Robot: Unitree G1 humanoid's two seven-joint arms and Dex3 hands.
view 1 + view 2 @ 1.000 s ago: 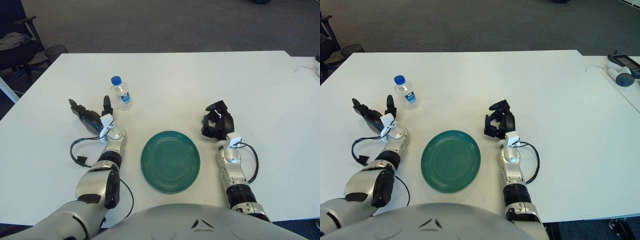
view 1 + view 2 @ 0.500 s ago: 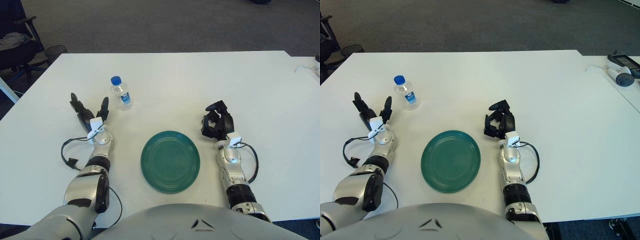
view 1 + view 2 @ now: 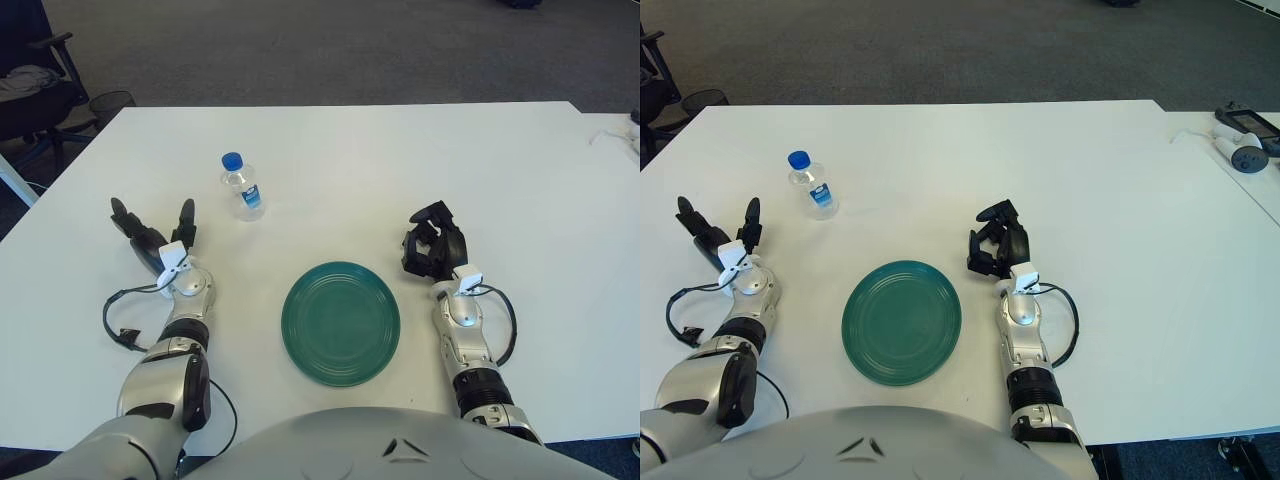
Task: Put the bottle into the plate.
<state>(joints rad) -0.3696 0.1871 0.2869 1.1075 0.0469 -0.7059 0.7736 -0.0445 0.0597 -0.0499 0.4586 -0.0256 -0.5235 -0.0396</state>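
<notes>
A small clear bottle (image 3: 241, 187) with a blue cap and blue label stands upright on the white table (image 3: 350, 150), far left of centre. A dark green plate (image 3: 341, 322) lies flat near the table's front edge, between my arms. My left hand (image 3: 152, 233) is to the left of and nearer than the bottle, apart from it, fingers spread and empty. My right hand (image 3: 434, 243) rests on the table right of the plate, fingers curled, holding nothing.
A black cable (image 3: 122, 318) loops by my left wrist. A black office chair (image 3: 30, 80) and a bin (image 3: 110, 100) stand off the table's far left corner. A small white device (image 3: 1243, 152) lies on a neighbouring table at far right.
My left hand has slid left along the table, away from the bottle and the plate, with its fingers still spread. The bottle, plate and right hand have not moved.
</notes>
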